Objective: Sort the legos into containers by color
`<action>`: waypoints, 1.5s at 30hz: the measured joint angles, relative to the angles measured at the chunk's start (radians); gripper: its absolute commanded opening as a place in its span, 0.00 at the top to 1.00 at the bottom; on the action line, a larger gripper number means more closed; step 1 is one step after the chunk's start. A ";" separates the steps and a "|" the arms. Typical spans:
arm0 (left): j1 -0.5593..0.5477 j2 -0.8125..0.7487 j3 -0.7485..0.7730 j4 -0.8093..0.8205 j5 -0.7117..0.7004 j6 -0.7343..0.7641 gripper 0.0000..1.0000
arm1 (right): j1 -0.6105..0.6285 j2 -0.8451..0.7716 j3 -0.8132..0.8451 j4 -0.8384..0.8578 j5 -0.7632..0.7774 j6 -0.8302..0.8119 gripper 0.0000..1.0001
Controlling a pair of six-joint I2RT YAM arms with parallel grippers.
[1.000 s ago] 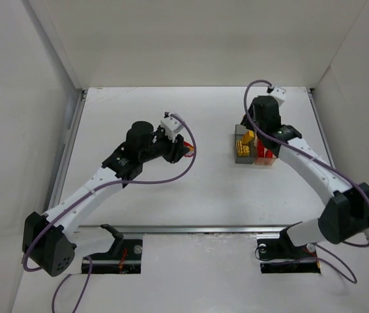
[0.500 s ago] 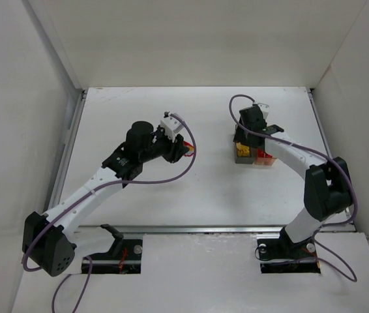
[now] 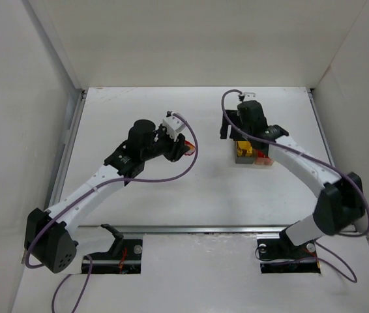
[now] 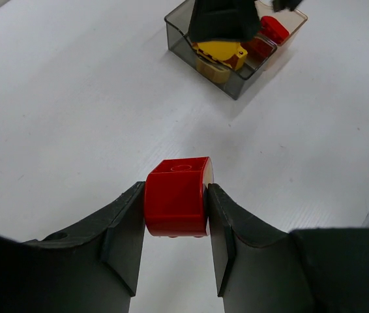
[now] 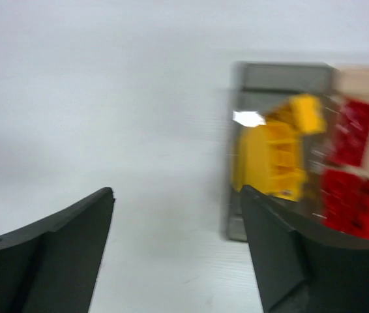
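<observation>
Noted over the last second: a leftward swing of the right claw, off the paired boxes and out above bare white surface. Hangs there spread wide, holding nothing, just beside the dark grey square plastic box. Next to no shift at the left claw: clamped on one small bright red plastic brick, pinched by its two flat sides, top face up.

Already loaded: yellow bricks in the grey box, red bricks in the clear tan-tinted box joined to it.

Seen from the left wrist, both boxes ahead and off to the right, well apart from the held brick. Grey box first, clear box on its far side. Judged to mean a carry right over or around the grey box to reach the matching reds.

Nearer to the pair: right claw, but empty. Shows as a dark mass above the grey box in the left wrist view, so probably in the way of a straight approach unless drawn back further.
</observation>
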 measured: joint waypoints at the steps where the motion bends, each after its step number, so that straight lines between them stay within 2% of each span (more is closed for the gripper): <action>1: 0.000 0.000 0.004 0.000 0.001 0.006 1.00 | 0.027 -0.048 -0.013 0.021 -0.037 -0.029 0.14; 4: 0.006 0.000 0.028 -0.002 0.022 0.018 1.00 | 0.100 -0.232 -0.066 0.097 -0.218 -0.128 0.14; 8: 0.031 0.000 0.062 -0.006 0.140 0.041 1.00 | 0.106 -0.389 -0.087 0.176 -0.454 -0.258 0.17; 15: 0.051 0.061 0.185 -0.016 0.559 0.156 1.00 | 0.097 -0.435 -0.148 0.133 -0.761 -0.451 0.18; 18: 0.053 0.111 0.208 0.031 0.701 0.127 1.00 | 0.096 -0.453 -0.172 0.116 -0.840 -0.497 0.18; 21: 0.055 0.147 0.208 0.068 0.776 0.090 1.00 | 0.097 -0.466 -0.182 0.113 -0.894 -0.522 0.18; 28: 0.055 0.163 0.208 0.104 0.819 0.048 1.00 | 0.103 -0.467 -0.182 0.118 -0.959 -0.537 0.18; 31: 0.055 0.163 0.208 0.141 0.821 0.008 1.00 | 0.110 -0.451 -0.182 0.121 -0.964 -0.538 0.21; 34: 0.055 0.163 0.208 0.181 0.821 -0.027 1.00 | 0.129 -0.413 -0.178 0.122 -0.961 -0.541 0.38; 35: 0.055 0.163 0.208 0.189 0.821 -0.037 1.00 | 0.136 -0.397 -0.176 0.124 -0.956 -0.537 0.53; 38: 0.061 0.163 0.208 0.203 0.812 -0.047 1.00 | 0.152 -0.359 -0.156 0.122 -0.948 -0.512 0.79; 39: 0.067 0.163 0.208 0.205 0.814 -0.053 1.00 | 0.154 -0.352 -0.145 0.119 -0.942 -0.509 0.94; 41: 0.072 0.162 0.208 0.224 0.811 -0.055 1.00 | 0.155 -0.341 -0.125 0.112 -0.927 -0.497 1.00; 45: 0.077 0.161 0.208 0.233 0.804 -0.056 1.00 | 0.159 -0.342 -0.119 0.111 -0.899 -0.490 1.00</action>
